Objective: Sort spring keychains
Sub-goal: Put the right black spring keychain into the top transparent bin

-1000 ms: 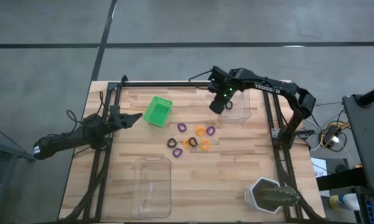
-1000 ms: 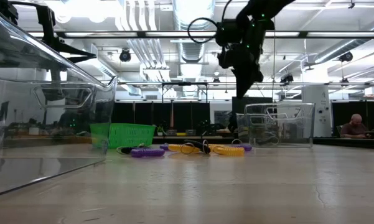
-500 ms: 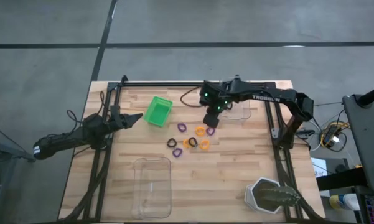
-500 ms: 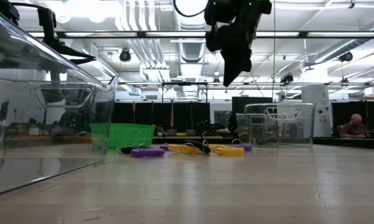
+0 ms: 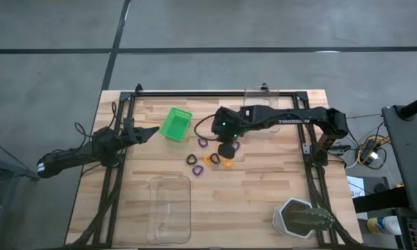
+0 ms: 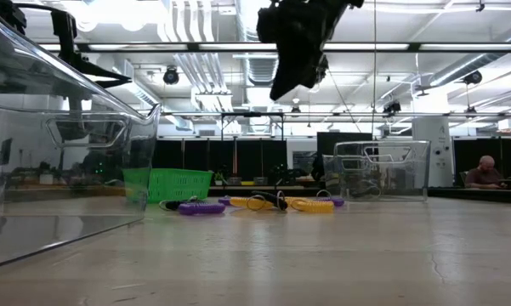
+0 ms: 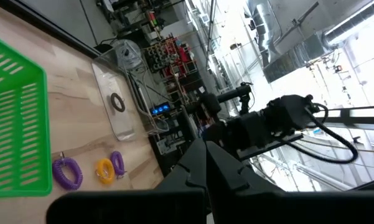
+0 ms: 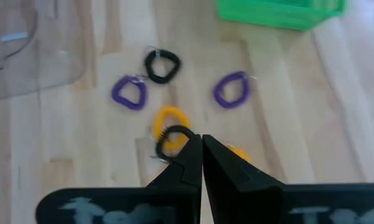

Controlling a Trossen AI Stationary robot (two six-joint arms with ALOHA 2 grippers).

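The left gripper point(image 5: 152, 130) waits over the left edge of the wooden surface point(image 5: 264, 187), jaws closed and empty, its tip just short of the green bin point(image 5: 175, 123), which sits toward the far-left part of the surface. A clear tray point(image 5: 170, 208) lies at the near edge, left of centre.

The spring keychains point(image 5: 211, 154) are scattered loose near the middle of the surface, between the green bin and the far clear tray point(image 5: 264, 118). From the left, a black one point(image 5: 191, 160) and a purple one point(image 5: 198, 170) lie nearest the near tray, another purple one point(image 5: 202, 142) sits closer to the green bin, and orange ones lie beside a second black ring under the right arm.

The right gripper point(image 5: 226, 149) hangs above this cluster, jaws closed on nothing. In the right wrist view its tip points at a black ring point(image 8: 172, 140) overlapping an orange ring point(image 8: 168, 119). The low view shows it well above the surface.

A hexagonal container point(image 5: 302, 217) stands at the near-right corner.
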